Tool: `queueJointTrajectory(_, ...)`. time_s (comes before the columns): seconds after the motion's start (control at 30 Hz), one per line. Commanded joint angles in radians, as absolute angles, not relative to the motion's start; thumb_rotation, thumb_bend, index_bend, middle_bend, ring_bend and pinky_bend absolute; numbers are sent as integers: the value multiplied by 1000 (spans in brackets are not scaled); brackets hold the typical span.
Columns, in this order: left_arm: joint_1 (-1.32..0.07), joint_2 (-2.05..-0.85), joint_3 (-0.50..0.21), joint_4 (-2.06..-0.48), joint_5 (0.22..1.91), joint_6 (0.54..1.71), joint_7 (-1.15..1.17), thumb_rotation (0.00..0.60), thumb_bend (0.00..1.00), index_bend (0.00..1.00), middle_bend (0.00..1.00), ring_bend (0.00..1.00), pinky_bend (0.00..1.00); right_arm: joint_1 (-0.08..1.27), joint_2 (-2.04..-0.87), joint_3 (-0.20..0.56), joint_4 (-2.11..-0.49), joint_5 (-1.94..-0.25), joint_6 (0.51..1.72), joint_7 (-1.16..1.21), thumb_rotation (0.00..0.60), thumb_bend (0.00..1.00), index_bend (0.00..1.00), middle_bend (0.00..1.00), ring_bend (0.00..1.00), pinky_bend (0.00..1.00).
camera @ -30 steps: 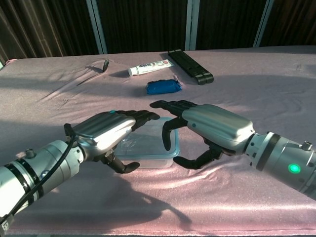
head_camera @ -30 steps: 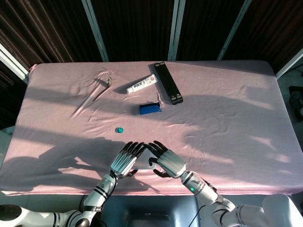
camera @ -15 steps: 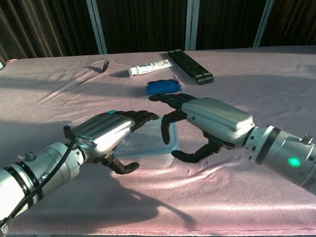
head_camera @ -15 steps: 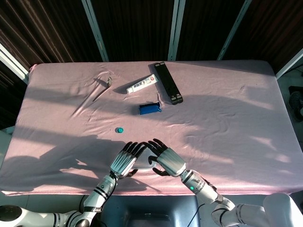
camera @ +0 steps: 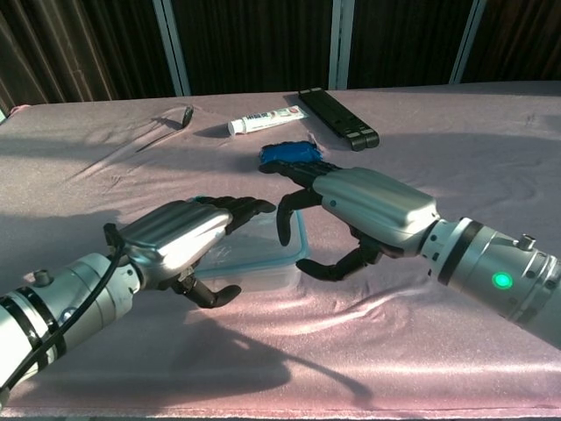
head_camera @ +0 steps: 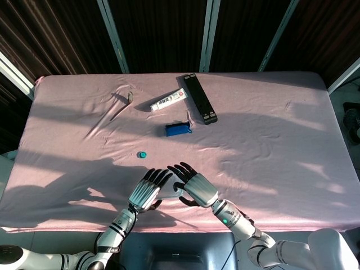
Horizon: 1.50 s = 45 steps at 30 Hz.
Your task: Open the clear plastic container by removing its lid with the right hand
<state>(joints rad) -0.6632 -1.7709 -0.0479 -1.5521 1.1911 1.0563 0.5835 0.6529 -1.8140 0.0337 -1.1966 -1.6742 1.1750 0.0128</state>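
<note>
Progress looks slight: the container [camera: 263, 254] sits on the pink cloth [head_camera: 270, 146] near the table's front edge, between the two hands, and from what the chest view shows its teal-rimmed lid [camera: 301, 235] seems to be on, so the removal itself is, I judge, all to come. Much of the box is hidden under the hands in the head view.

The right hand [camera: 368, 210] hangs over the container's right side with its fingers spread and curved downward, one dark fingertip near the lid's right rim and the thumb reaching in low beside the wall. It has hold of nothing that I can see; whether any fingertip actually touches the rim I cannot tell. The left hand [camera: 180, 237] lies palm down over the container's left part, fingers stretched across the lid (steadying it, most likely), its thumb curled by the near wall; no firm grasp is visible there either.

What is left: get a finger under the lid's edge, peel it up, and carry it clear.

Further back lie a white tube [head_camera: 169, 100], a black bar [head_camera: 199, 98], a blue packet [head_camera: 178, 129] and a small teal cap [head_camera: 142, 154]. The tube carries dark print with a red mark, too small to read.
</note>
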Motion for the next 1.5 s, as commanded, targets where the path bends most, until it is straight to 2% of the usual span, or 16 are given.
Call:
queueJointTrajectory(0.03, -661, -1767, -47, -1555, 1193, 1056, 580, 600, 337, 0, 513, 684, 568, 655, -1819, 38, -1190, -1675, 1182, 13, 600, 482, 586, 132, 0, 8)
queueJointTrajectory(0.43, -656, -1762, -41, -1559, 1213, 1058, 575, 600, 337, 0, 524, 690, 578, 666, -1826, 48, -1185, -1674, 1191, 0, 600, 483, 592, 132, 0, 9)
queueJointTrajectory(0.8, -648, -1763, -43, -1551, 1226, 1065, 565, 600, 337, 0, 528, 695, 585, 669, -1815, 50, -1200, -1667, 1193, -4, 600, 483, 648, 132, 0, 16)
queueJointTrajectory(1.5, -637, -1767, -48, -1529, 1240, 1068, 543, 600, 337, 0, 537, 699, 591, 679, -1797, 68, -1224, -1643, 1182, -25, 600, 483, 645, 132, 0, 20)
